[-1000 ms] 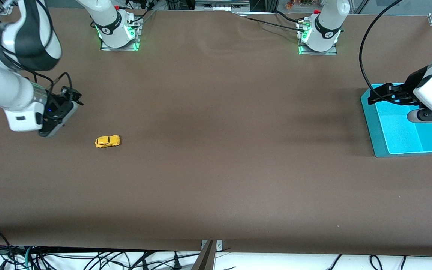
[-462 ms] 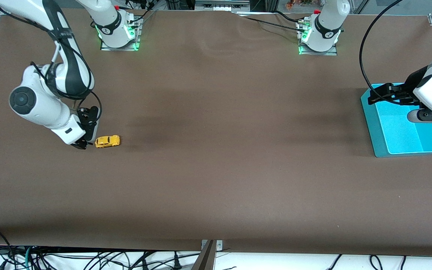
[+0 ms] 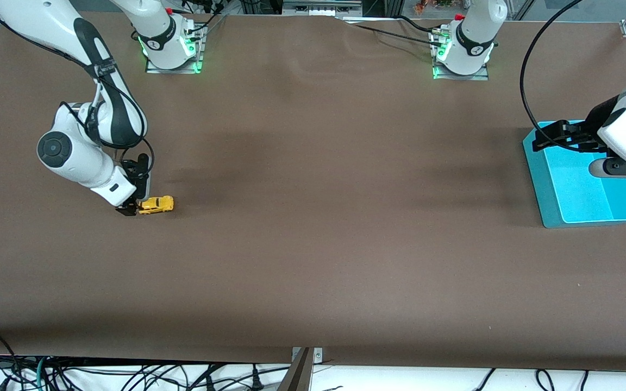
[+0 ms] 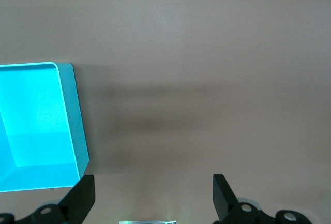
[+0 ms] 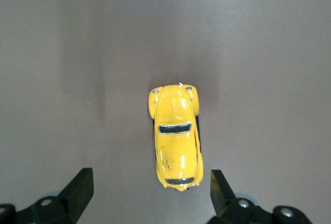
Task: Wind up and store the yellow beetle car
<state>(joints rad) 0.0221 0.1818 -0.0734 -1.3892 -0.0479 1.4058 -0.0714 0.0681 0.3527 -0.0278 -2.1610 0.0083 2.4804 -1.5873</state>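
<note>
The yellow beetle car (image 3: 156, 205) stands on the brown table toward the right arm's end, on its wheels. In the right wrist view the yellow beetle car (image 5: 176, 141) lies lengthwise, its tail reaching just between the open fingers without touching them. My right gripper (image 3: 128, 208) is low at the car's tail end, open, holding nothing. My left gripper (image 3: 542, 139) hangs open and empty over the edge of the turquoise tray (image 3: 552, 217), waiting. In the left wrist view the turquoise tray (image 4: 75, 131) shows beside the open left gripper (image 4: 153, 203).
The two arm bases (image 3: 171, 51) (image 3: 459, 57) stand with green lights along the table's edge farthest from the front camera. Cables (image 3: 128, 377) hang below the table's edge nearest that camera. Brown table surface (image 3: 345, 217) stretches between the car and the tray.
My right arm has swung in from the table's end and come down, bringing its open gripper to the car's tail. The car and the left arm have stayed put.
</note>
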